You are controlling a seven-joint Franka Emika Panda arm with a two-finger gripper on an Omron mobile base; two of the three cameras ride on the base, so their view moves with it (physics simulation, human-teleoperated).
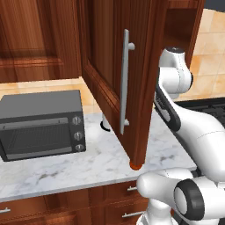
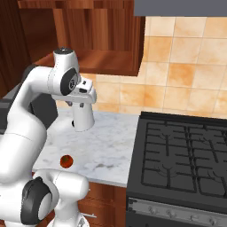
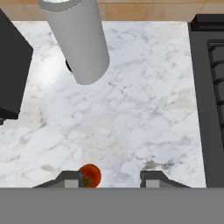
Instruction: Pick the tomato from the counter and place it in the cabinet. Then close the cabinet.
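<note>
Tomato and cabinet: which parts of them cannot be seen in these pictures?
- Tomato: in the left base view the open cabinet door hides about its upper half.
- Cabinet: in the right base view the top edge cuts off its inside.
- Gripper: in the hand view just the fingertips show.

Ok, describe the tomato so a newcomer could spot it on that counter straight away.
Find the white marble counter between the dark toaster oven and the black stovetop. Near its front edge sits the tomato, small, round and red-orange. Its nearest neighbour, the tall white paper-towel roll, stands further back and is far bigger.
</note>
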